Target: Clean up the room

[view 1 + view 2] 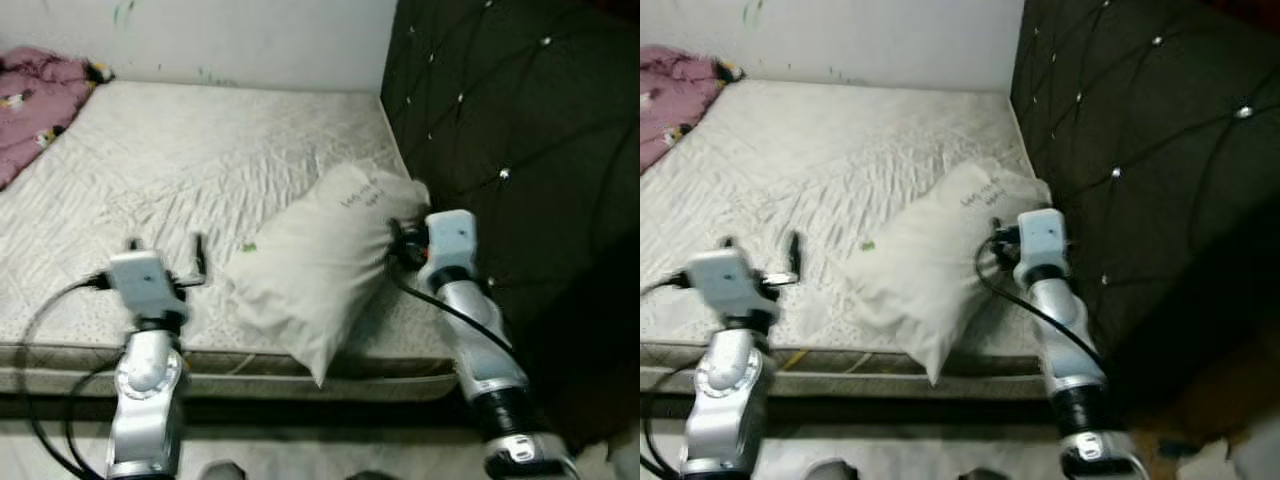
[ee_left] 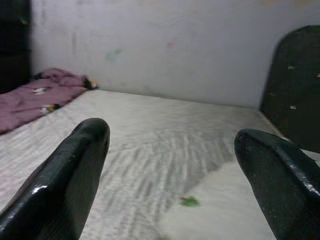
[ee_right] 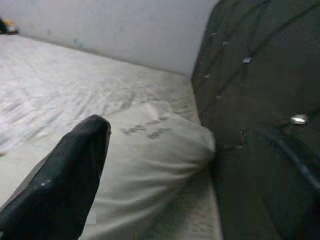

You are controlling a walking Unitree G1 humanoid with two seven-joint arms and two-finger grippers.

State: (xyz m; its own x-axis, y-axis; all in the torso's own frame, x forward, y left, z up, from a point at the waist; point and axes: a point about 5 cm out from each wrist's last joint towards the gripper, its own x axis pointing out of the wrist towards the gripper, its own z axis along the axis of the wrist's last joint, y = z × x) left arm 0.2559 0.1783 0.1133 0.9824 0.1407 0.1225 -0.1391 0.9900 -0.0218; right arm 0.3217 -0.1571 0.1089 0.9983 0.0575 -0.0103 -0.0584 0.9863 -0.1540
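Observation:
A white pillow (image 1: 320, 270) with dark writing on it lies slanted on the bare mattress (image 1: 200, 150), its lower corner hanging over the front edge. My right gripper (image 1: 403, 243) is at the pillow's upper right end, close to the headboard. In the right wrist view its fingers (image 3: 75, 170) are open and stand on either side of that end of the pillow (image 3: 150, 160). My left gripper (image 1: 167, 255) hovers open over the mattress, left of the pillow, with nothing between its fingers (image 2: 75, 170).
A dark tufted headboard (image 1: 520, 150) rises along the bed's right side. A pink blanket (image 1: 30, 100) is bunched at the far left corner by the white wall. A small green scrap (image 1: 249, 247) lies on the pillow's left edge.

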